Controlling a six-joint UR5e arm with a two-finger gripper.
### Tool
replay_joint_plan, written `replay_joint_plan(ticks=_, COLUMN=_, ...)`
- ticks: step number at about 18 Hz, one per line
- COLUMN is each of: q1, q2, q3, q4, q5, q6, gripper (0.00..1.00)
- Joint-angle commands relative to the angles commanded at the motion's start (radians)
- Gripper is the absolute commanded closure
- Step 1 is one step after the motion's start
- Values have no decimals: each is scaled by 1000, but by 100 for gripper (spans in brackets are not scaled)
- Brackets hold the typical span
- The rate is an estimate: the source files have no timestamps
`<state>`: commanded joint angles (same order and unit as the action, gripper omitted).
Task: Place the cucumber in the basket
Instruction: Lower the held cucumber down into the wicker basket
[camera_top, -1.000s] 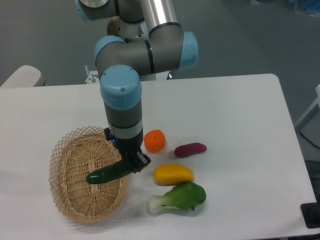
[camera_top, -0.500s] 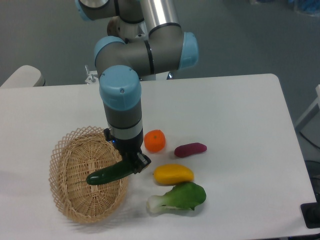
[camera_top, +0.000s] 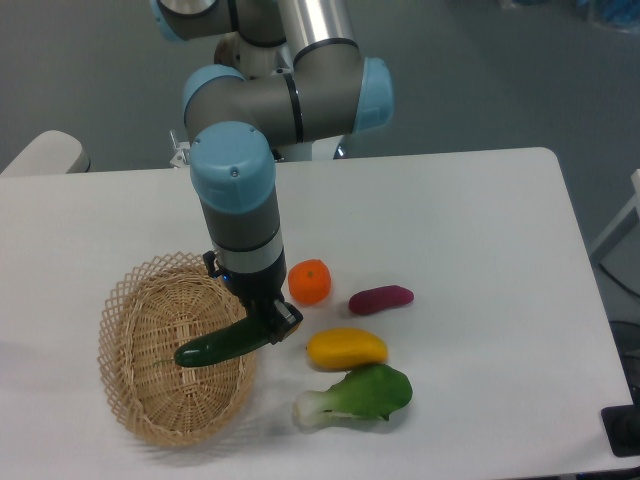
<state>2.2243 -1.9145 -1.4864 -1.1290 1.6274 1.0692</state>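
Observation:
The oval tan wicker basket (camera_top: 140, 385) sits at the front left of the white table. My gripper (camera_top: 270, 325) is shut on the right end of the dark green glossy cucumber (camera_top: 215, 345). The cucumber is held nearly level, tilted down to the left, over the right half of the basket. Its left end reaches over the basket's middle. The gripper hangs straight down over the basket's right rim. The fingers are mostly hidden behind the wrist and cucumber.
Right of the basket lie an orange (camera_top: 309, 281), a purple eggplant (camera_top: 380, 298), a yellow mango-like fruit (camera_top: 346, 348) and a leafy green bok choy (camera_top: 360, 394). The table's front edge is close below the basket.
The arm has hardly moved, keeping the cucumber in nearly the same place over the basket. The other items have not moved.

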Motion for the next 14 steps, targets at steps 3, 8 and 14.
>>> replay_joint_plan(ticks=3, q1=-12, q2=25, q3=-31, q4=-3, q5=9, q6=-98, gripper=87)
replay_joint_plan(ticks=8, q1=-41, q2=81, q3=-155, q4=-3, q5=43, q6=-334, gripper=86)
replay_joint_plan(ticks=14, q1=-101, q2=45, q3=-193, q4=3, q5=55, q6=-690, gripper=86)
